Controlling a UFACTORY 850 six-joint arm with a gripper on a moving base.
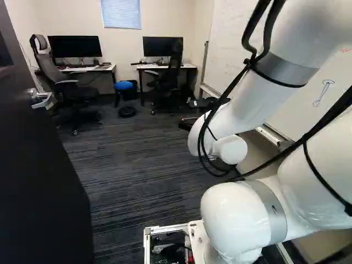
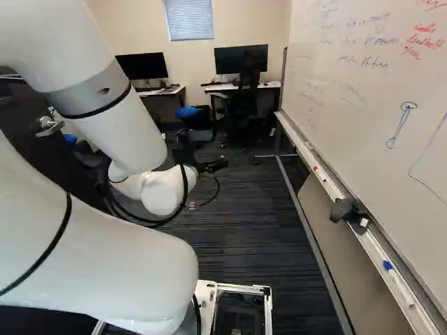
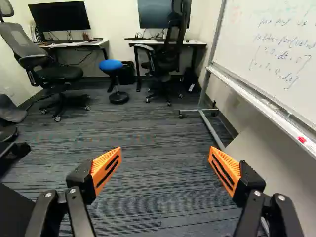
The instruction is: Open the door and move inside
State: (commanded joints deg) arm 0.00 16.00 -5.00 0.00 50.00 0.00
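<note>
A: Where's the door [image 1: 41, 176] standing?
B: Near left, hanging open, its metal handle [image 1: 41, 99] sticking out.
A: How's it likely handling?
B: I'm guessing heavy and stiff, but swinging smoothly; the handle's looking hard, maybe slippery. If the door's drifting shut, I'm favouring a push on its flat face near the handle, no grip.
A: And the gripper [image 3: 165, 154]?
B: It's spreading wide, holding nothing.
A: The ground?
B: Low striped carpet [image 3: 143, 128] is running towards the far desks [image 3: 199, 43]. A chair [image 3: 58, 74] is standing far left, and the whiteboard [image 2: 363, 91] is lining the right. The base [image 1: 165, 227] is probably needing a straight roll between door and whiteboard.
</note>
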